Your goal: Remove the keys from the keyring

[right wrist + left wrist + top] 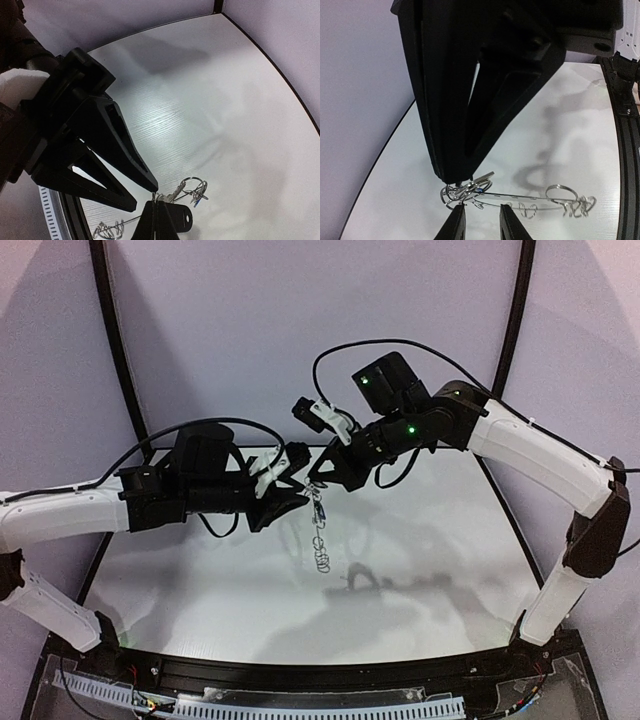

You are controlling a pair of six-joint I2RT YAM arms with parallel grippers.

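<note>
Keyring [319, 530] is up in the air over the middle of the table [450, 540], dangling as a string of wire loops that trails toward 6 o'clock in the top view. The right gripper [322, 478] reaches in from 2 o'clock with its jaws fully together, pinching the top of the bunch, so the whole thing hangs from it. The left gripper [482, 214] comes in from 9 o'clock with its jaws only a narrow way apart, tips right at the bunch, but nothing looks clamped between them. The keys [192, 191] sit in a little cluster just beside the right fingertips, with a speck of blue showing; the black-headed one shows plainly. Progress-wise it looks like early days: the ring is lifted and steadied, but both keys seem to be on it and no key lies loose on the table, so the actual unthreading is all left to do. No brands, labels or readable writing anywhere.
</note>
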